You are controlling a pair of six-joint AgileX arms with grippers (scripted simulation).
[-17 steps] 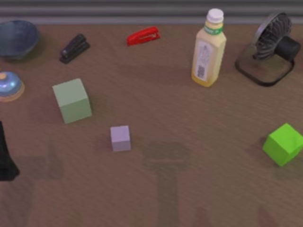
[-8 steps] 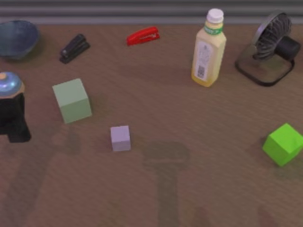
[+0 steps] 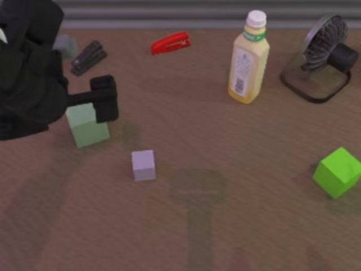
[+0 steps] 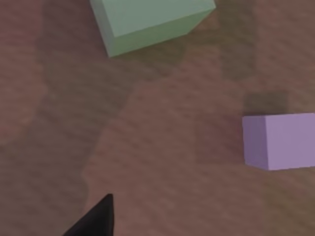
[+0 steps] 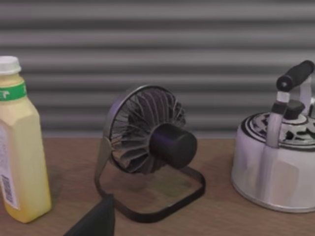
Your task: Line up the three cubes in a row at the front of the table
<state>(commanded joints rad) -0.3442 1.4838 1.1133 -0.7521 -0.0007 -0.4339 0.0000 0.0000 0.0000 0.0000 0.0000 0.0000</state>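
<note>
Left arm is hanging over the big sage cube at the table's left side.

You are looking at the left gripper sitting above the upper edge of the sage-green cube, partly covering it in the top view; you cannot tell from any view how far its fingers are spread, and nothing is showing in its hold. The lavender cube is lying near the sage one, toward the table's middle, and both are showing apart on the wood in the left wrist view. The lime-green cube is sitting well apart at the right side of the table. Your right arm is staying out of the top view; its wrist camera is facing a desk fan, a yellow bottle and a kettle.
</note>
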